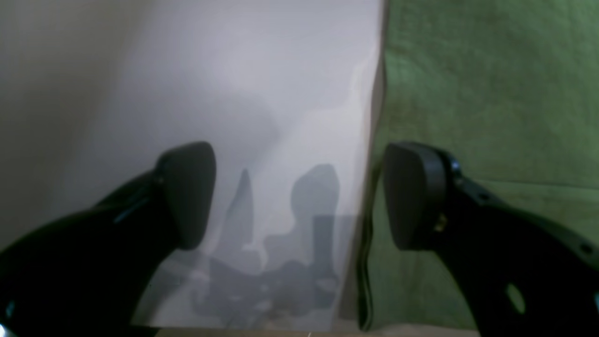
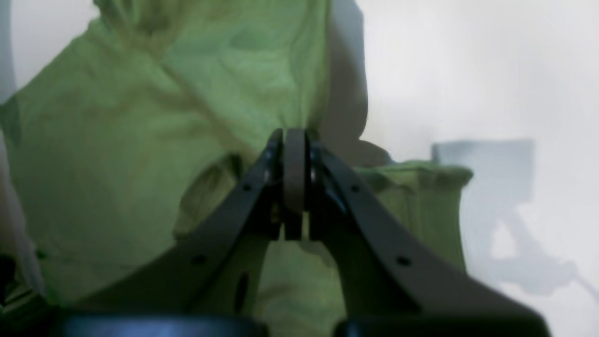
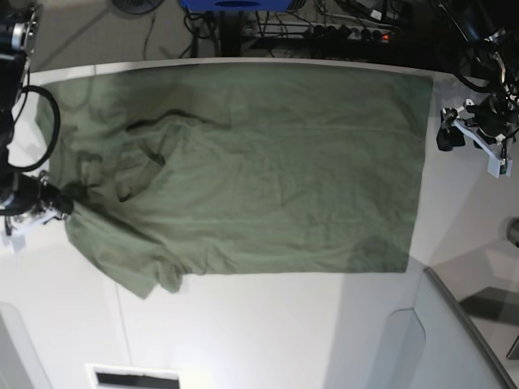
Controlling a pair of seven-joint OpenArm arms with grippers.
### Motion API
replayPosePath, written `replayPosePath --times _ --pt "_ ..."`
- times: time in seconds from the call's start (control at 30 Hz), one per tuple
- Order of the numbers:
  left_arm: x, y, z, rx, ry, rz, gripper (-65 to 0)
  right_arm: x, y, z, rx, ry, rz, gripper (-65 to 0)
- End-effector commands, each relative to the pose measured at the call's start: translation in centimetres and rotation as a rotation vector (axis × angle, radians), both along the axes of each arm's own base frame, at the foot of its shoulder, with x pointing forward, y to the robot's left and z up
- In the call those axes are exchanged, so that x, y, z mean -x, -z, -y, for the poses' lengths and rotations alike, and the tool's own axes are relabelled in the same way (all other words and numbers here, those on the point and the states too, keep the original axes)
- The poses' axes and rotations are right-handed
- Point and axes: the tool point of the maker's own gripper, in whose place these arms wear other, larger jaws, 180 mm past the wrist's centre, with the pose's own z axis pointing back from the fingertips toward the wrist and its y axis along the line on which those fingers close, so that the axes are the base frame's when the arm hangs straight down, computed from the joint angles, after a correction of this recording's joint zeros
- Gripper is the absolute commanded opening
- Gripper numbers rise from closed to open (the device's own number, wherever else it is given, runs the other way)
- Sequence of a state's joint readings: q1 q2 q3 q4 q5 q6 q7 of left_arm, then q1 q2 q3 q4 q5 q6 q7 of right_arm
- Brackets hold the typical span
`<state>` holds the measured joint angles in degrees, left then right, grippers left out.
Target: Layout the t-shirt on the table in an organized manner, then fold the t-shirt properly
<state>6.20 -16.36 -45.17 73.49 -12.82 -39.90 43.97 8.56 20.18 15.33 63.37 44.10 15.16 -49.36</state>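
Observation:
The olive-green t-shirt (image 3: 268, 178) lies spread across the white table (image 3: 268, 324), collar toward the left of the base view, with its lower left sleeve (image 3: 138, 271) rumpled. My right gripper (image 3: 65, 207) sits at the shirt's left edge. In the right wrist view my right gripper (image 2: 295, 140) is shut, and the t-shirt (image 2: 140, 140) bunches up to its tips. My left gripper (image 3: 443, 131) hovers just past the hem on the right. In the left wrist view my left gripper (image 1: 299, 196) is open and holds nothing. One of its fingers (image 1: 414, 196) is over the t-shirt (image 1: 491, 93), the other over bare table (image 1: 210, 84).
A grey translucent panel (image 3: 454, 324) stands at the table's lower right corner. Cables and a power strip (image 3: 349, 32) run behind the far edge. A dark slot (image 3: 134, 378) is set near the front edge.

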Motion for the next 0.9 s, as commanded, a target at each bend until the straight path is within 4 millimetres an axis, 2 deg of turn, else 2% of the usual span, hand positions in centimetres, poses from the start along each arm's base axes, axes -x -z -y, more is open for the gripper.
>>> replayPosePath --times 0.0,0.17,0.33,0.4,0.47,0.53,0.6,0.67,0.73,0.8,0.87 --pt "-1.0 -1.4 -0.8 -0.022 0.003 0.045 -11.5 -1.2 -2.1 0.7 0.007 0.006 0.066 -64.5" --pt "-1.1 -1.5 -0.8 -0.022 0.003 0.048 -11.5 1.2 -2.8 0.2 -0.013 0.007 0.045 -64.4" --pt "-1.0 -1.4 -0.8 -0.022 0.003 0.045 -11.5 3.8 -1.2 -1.2 -0.089 0.021 -0.043 -63.0" --pt "-1.0 -1.4 -0.8 -0.022 0.003 0.045 -11.5 4.3 -0.9 -1.6 -0.107 0.020 -0.062 -57.0" --pt "-0.9 -1.4 -0.8 -0.022 0.003 0.044 -11.5 4.4 -0.9 -1.6 -0.106 0.016 -0.067 -46.7" --pt "-0.9 -1.3 -0.8 -0.022 0.003 0.042 -11.5 4.1 -1.1 -1.5 -0.105 0.017 -0.060 -38.0" --pt "-0.8 -1.3 -0.8 -0.023 0.003 0.040 -11.5 3.5 -1.6 -1.3 -0.098 0.017 -0.044 -33.2" --pt "-0.7 -1.2 -0.8 -0.024 0.003 0.037 -11.5 2.3 -2.4 -1.2 -0.093 0.012 -0.020 -32.7" --pt "-0.7 -1.2 -0.8 -0.023 0.003 0.038 -11.5 1.0 -3.6 -0.2 -0.074 0.014 0.005 -32.9" --pt "-0.7 -1.2 -0.8 -0.023 0.003 0.038 -11.5 -0.3 -3.8 0.2 -0.094 0.037 0.003 -32.9" --pt "-0.9 -1.3 -0.8 -0.023 0.003 0.041 -11.5 -1.1 -3.0 1.6 -0.103 0.100 -0.058 -32.9"
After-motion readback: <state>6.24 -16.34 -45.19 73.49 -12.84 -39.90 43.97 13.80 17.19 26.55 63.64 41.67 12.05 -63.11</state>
